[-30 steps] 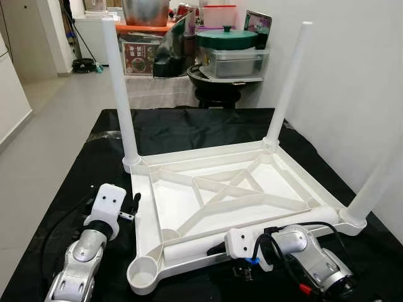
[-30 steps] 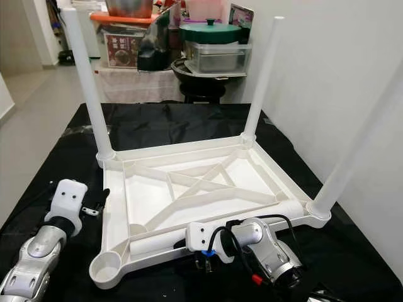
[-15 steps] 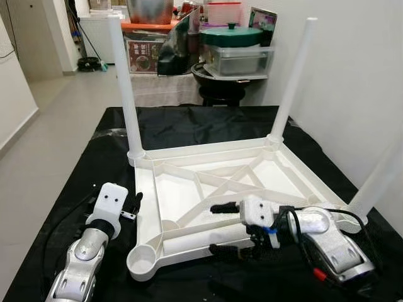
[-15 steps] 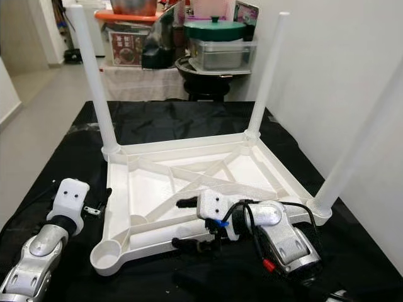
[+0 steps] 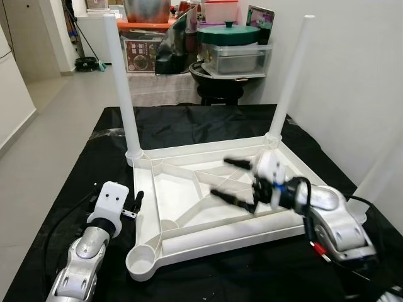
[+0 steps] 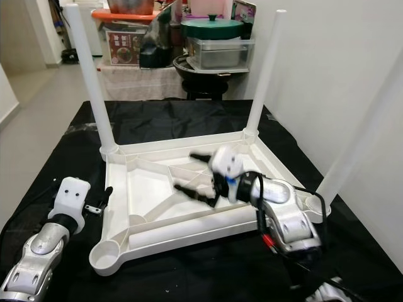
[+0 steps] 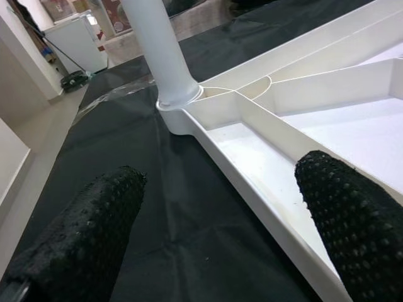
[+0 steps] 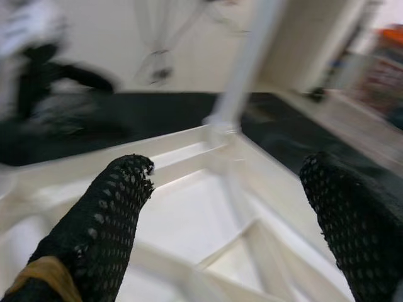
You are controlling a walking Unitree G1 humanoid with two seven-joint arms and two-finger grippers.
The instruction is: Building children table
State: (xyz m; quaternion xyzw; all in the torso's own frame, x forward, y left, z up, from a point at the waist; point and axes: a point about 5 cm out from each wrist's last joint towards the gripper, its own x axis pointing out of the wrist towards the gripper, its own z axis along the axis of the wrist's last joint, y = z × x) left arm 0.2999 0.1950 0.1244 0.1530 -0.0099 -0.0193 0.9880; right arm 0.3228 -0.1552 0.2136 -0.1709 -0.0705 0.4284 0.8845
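risk: right gripper (image 5: pixel 236 178), fingers spread and empty, blurred above upturned table (image 5: pixel 189 239) on the black sheet (image 5: pixel 56 189) — could knock a fitted leg (image 5: pixel 121 88). fourth leg (image 5: pixel 220 229) lies loose beside its empty socket (image 5: pixel 143 269); left gripper (image 5: pixel 135 204) spread too.

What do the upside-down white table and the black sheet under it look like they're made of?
The upside-down table looks like moulded plastic: uniform white, a slight sheen, with cast-in ribs crossing its underside and smooth tubular legs socketed at the corners. The black sheet looks like thin plastic film or coated cloth: it wrinkles and catches glossy highlights. Which of the two, I can't tell.
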